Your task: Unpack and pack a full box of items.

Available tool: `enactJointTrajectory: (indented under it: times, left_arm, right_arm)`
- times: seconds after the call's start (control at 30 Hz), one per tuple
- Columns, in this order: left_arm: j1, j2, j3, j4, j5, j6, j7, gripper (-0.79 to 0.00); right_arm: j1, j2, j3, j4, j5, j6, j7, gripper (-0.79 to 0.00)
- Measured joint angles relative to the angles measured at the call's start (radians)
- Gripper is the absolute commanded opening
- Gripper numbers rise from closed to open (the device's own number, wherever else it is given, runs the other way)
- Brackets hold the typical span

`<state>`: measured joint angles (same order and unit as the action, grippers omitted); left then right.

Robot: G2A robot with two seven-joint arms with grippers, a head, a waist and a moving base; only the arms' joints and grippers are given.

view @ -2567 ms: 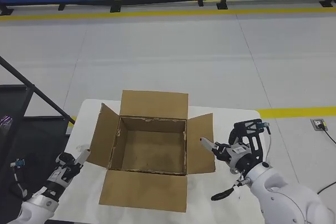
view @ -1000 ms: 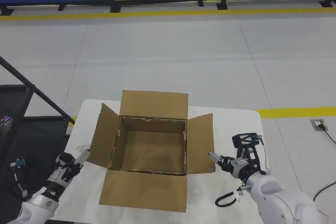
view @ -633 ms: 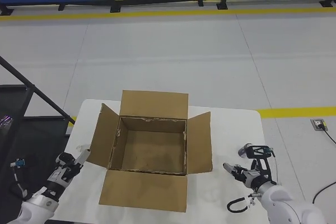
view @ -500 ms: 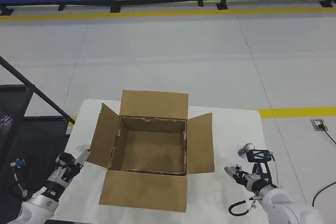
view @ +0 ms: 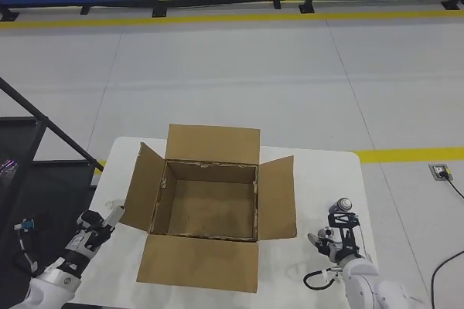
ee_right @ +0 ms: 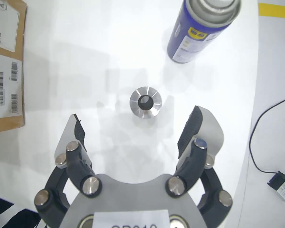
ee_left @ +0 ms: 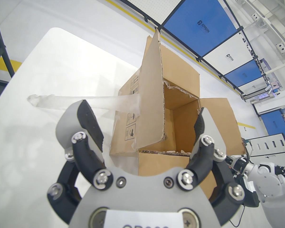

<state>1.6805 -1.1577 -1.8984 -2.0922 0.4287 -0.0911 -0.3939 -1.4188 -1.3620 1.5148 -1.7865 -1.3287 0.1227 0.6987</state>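
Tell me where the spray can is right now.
In the top view the spray can stands upright on the white table, right of the cardboard box, just beyond the right gripper.

Open brown cardboard box (view: pixel 211 208) sits at centre of white surface (view: pixel 325 174). Right of box, apart from its flap: upright blue spray can (ee_right: pixel 199 31). Small silver metal cone (ee_right: pixel 146 102) just beside can, on robot's side; right gripper (ee_right: pixel 136 118) just over it. Left gripper (ee_left: pixel 142 110) near box's left flap.
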Motion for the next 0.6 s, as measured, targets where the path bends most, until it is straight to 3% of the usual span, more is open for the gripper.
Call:
enactJointTrajectory:
  times: [0.23, 0.33, 0.5, 0.6]
  left_arm:
    - [0.0, 0.0, 0.0, 0.0, 0.0, 0.0, 0.0, 0.0]
    - [0.0, 0.0, 0.0, 0.0, 0.0, 0.0, 0.0, 0.0]
    - [0.0, 0.0, 0.0, 0.0, 0.0, 0.0, 0.0, 0.0]
    - [0.0, 0.0, 0.0, 0.0, 0.0, 0.0, 0.0, 0.0]
  right_arm:
    - [0.025, -0.002, -0.031, 0.058, -0.06, 0.043, -0.027, 0.0]
    - [0.043, -0.004, -0.035, 0.091, -0.043, 0.051, -0.037, -0.111]
    - [0.063, -0.004, -0.035, 0.132, -0.02, 0.036, -0.043, -0.471]
    - [0.068, -0.004, -0.032, 0.141, 0.001, 0.03, -0.05, -0.542]
